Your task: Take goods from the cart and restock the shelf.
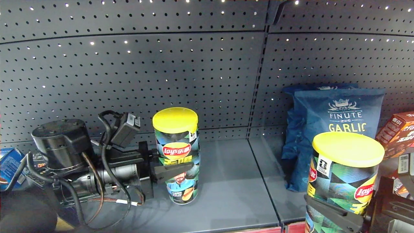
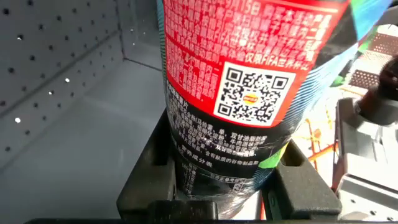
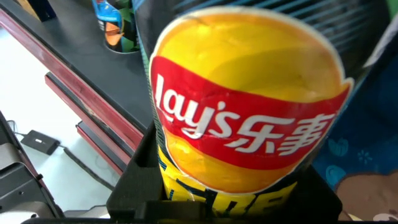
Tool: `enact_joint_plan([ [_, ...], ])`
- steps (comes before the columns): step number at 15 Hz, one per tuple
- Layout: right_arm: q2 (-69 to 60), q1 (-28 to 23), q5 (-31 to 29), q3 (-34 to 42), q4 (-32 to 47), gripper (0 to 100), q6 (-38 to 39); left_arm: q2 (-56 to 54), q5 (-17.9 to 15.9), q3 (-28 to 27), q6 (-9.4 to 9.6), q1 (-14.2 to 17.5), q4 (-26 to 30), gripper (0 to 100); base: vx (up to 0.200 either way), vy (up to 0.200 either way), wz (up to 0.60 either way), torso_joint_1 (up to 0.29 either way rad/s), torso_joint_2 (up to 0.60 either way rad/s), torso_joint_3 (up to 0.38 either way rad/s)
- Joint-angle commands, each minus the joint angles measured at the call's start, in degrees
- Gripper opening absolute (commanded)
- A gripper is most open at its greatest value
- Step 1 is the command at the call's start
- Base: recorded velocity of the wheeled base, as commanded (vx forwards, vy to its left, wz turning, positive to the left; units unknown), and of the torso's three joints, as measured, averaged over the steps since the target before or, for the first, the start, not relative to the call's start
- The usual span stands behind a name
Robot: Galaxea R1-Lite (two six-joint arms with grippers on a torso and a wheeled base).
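Grey metal shelf (image 1: 233,194): our left hand (image 1: 174,168) grips a yellow-lidded cardboard can (image 1: 176,142), our right hand (image 1: 339,210) a twin can (image 1: 347,161) that may topple the adjacent blue foil bag (image 1: 339,110).

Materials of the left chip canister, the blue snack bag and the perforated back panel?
Yellow-lidded chip canister on the left: likely cardboard tube, glossy printed wrap; lid looks matte plastic. Crinkled dark blue snack bag: matte plastic film, going by soft creases. Grey perforated back panel: probably painted sheet metal, satin, evenly punched holes.
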Motion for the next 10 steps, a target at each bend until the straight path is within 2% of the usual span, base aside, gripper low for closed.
enact_joint_plan([
  [1,-0.6,0.0,0.0,0.6,0.0,0,0.0,-1.4,0.1,1.2,0.14,-0.8,-1.3,0,0.000,0.000,0.00,0.000,0.00,0.000],
  [3,-0.7,0.0,0.0,0.6,0.0,0,0.0,0.6,0.3,3.3,-0.12,-1.5,-6.9,0,0.000,0.000,0.00,0.000,0.00,0.000],
  [5,-0.9,0.0,0.0,0.6,0.0,0,0.0,2.6,2.5,4.5,-0.47,-2.1,-10.3,0,0.000,0.000,0.00,0.000,0.00,0.000],
  [10,-0.9,0.0,-0.1,0.6,0.0,0,0.0,2.7,2.6,6.1,-0.56,-2.9,-10.6,0,0.000,0.000,0.00,0.000,0.00,0.000],
])
